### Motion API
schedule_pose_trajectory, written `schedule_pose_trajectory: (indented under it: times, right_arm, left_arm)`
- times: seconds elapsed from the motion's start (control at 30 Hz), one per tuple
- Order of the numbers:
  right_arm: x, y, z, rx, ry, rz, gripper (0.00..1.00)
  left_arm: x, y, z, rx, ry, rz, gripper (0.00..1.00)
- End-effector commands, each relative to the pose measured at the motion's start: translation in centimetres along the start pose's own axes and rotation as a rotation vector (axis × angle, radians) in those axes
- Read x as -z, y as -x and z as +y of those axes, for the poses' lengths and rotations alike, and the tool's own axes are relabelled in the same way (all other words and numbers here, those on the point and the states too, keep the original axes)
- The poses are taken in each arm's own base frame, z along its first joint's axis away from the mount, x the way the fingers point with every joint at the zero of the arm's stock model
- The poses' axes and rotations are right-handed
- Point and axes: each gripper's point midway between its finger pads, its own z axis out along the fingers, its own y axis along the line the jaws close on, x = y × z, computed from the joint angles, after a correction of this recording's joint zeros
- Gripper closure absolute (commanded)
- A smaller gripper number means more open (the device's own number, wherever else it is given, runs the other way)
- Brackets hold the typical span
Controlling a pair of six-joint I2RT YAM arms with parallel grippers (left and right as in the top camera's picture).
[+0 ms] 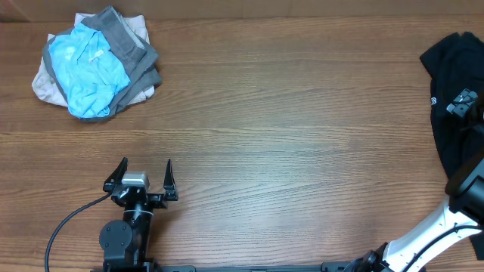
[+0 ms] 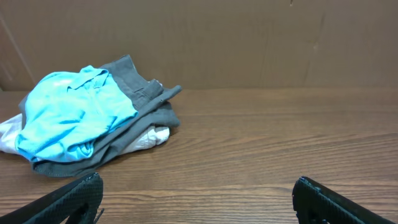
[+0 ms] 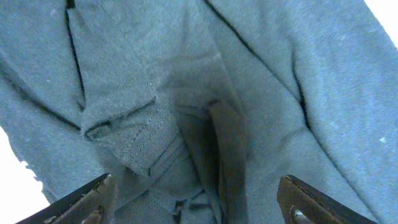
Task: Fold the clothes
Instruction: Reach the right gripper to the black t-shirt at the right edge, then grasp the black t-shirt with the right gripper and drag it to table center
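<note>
Text check | I read no words, numbers or brands in any view | only a small white mark on the black garment at the table right edge | too small for me to read

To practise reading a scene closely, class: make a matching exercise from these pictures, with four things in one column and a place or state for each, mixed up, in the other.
Things:
1. blue, grey and beige bundle
2. black garment
3. left arm
4. right arm

Places or states:
A. jaws apart, straddling dark fabric
B. far left corner of the table
C. jaws wide open over bare wood
D. heaped at the table's right edge

Pairs: 1-B, 2-D, 3-C, 4-A
</note>
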Motion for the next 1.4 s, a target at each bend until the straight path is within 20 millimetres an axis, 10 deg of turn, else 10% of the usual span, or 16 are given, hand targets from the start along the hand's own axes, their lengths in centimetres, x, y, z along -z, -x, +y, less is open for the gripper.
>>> schedule_pose_trajectory:
  times: [0.0,0.57,0.97,1.37]
  right_arm:
    - [-1.0,0.4,0.0,-0.001,0.005,0.003,0.14]
    - [-1.7,-0.3,-1.3,-0.062,0.105,0.050,0.37]
    - [-1.2,-0.1,-0.9,-0.087,0.158,0.055,0.96]
    - [9.4,5.2,4.1,-0.223,0.535,-0.092,0.96]
  left_arm:
    - [0.0,0.0,0.2,-0.022,0.008,-0.006,0.00]
    - [0.0,0.0,0.2,-0.022,0.008,-0.006,0.00]
    - [0.0,0.0,0.2,-0.022,0.008,-0.006,0.00]
    - [0.0,0.0,0.2,-0.022,0.008,-0.006,0.00]
